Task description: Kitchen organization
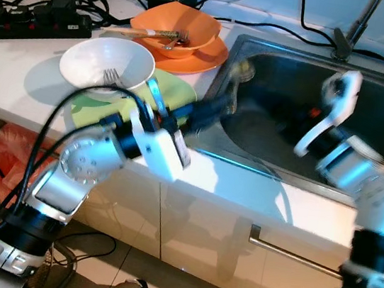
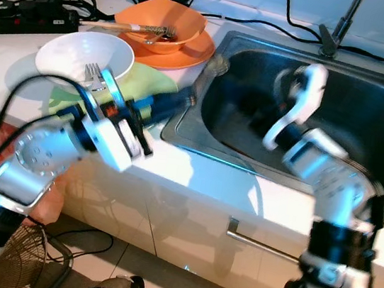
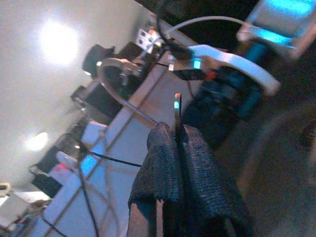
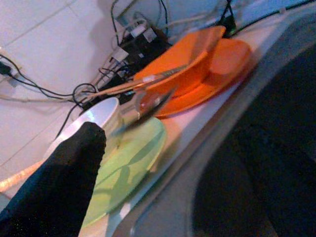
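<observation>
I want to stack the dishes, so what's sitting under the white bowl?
The white bowl with a fork inside sits on a light green plate; only the plate's edge is covered by the bowl.

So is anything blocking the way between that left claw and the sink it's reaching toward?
Nothing visible does. The left gripper sits at the sink's left rim, fingers pinched on something thin, with the basin beyond it bare apart from the right gripper.

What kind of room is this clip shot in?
Most likely a home kitchen. A steel sink with a faucet is set into a white counter, and dishes sit beside it: a white bowl holding a fork, and an orange bowl.
</observation>
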Robot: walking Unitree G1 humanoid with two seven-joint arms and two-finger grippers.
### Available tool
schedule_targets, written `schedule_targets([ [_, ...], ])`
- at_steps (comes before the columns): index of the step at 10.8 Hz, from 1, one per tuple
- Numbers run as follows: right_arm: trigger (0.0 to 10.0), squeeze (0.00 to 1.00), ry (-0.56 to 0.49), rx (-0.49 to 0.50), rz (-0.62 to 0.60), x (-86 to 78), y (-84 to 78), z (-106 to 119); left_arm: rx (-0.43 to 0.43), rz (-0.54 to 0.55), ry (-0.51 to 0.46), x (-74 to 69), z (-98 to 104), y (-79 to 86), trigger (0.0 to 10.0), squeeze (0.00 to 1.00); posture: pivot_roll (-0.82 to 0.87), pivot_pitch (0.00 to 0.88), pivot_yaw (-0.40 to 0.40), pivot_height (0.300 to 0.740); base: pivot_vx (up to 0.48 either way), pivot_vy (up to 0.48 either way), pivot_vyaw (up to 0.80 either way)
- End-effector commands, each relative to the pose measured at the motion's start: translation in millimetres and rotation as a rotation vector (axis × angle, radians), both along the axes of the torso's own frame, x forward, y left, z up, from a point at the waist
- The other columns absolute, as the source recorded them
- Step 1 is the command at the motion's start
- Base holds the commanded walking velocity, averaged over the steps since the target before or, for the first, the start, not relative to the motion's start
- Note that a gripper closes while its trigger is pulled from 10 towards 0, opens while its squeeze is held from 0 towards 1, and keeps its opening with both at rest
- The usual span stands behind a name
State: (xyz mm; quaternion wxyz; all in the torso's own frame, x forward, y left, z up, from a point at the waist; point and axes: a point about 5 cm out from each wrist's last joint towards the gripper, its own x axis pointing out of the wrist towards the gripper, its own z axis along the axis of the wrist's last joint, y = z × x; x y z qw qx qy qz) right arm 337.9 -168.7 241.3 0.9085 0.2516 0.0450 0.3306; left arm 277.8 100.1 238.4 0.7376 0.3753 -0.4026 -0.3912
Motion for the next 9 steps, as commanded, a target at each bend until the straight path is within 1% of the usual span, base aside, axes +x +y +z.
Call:
schedule_targets([
  [1, 10.0, 0.00, 0.005, 0.001, 0.003, 2.4, -2.9, 6, 0.041, -0.014, 0.011, -1.2, -8, 0.1, 0.0, 0.00, 0.10, 0.148, 0.046, 0.740, 0.000, 0.000, 0.00],
  [2, 10.0, 0.00, 0.003, -0.008, 0.014, 2.6, -3.4, 9, 0.041, -0.015, 0.016, -1.3, -10, -0.2, 0.0, 0.00, 0.10, 0.151, 0.043, 0.740, 0.000, 0.000, 0.00],
  [4, 10.0, 0.00, 0.050, -0.007, 0.049, 4.5, -0.1, 10, 0.049, -0.019, 0.026, -1.0, -17, 0.6, 0.0, 0.00, 0.10, 0.157, 0.040, 0.740, 0.000, 0.000, 0.00],
  [6, 10.0, 0.00, 0.106, -0.009, 0.083, 4.9, 7.5, 3, 0.050, -0.032, 0.004, -1.2, -14, -3.1, 0.0, 0.00, 0.10, 0.158, 0.039, 0.740, 0.000, 0.000, 0.00],
  [7, 10.0, 0.00, 0.133, -0.028, 0.107, 4.6, 14.8, -2, 0.048, -0.038, -0.005, -0.9, -13, -6.2, 0.0, 0.00, 0.10, 0.158, 0.040, 0.740, 0.000, 0.000, 0.00],
  [8, 10.0, 0.00, 0.159, -0.042, 0.111, 7.8, 19.6, -3, 0.057, -0.050, -0.031, -2.1, -11, -9.1, 0.0, 0.00, 0.10, 0.156, 0.039, 0.740, 0.000, 0.000, 0.00],
  [9, 10.0, 0.00, 0.168, -0.040, 0.109, 9.5, 20.3, -3, 0.063, -0.057, -0.039, -2.7, -12, -10.2, 0.0, 0.00, 0.10, 0.156, 0.037, 0.740, 0.000, 0.000, 0.00],
])
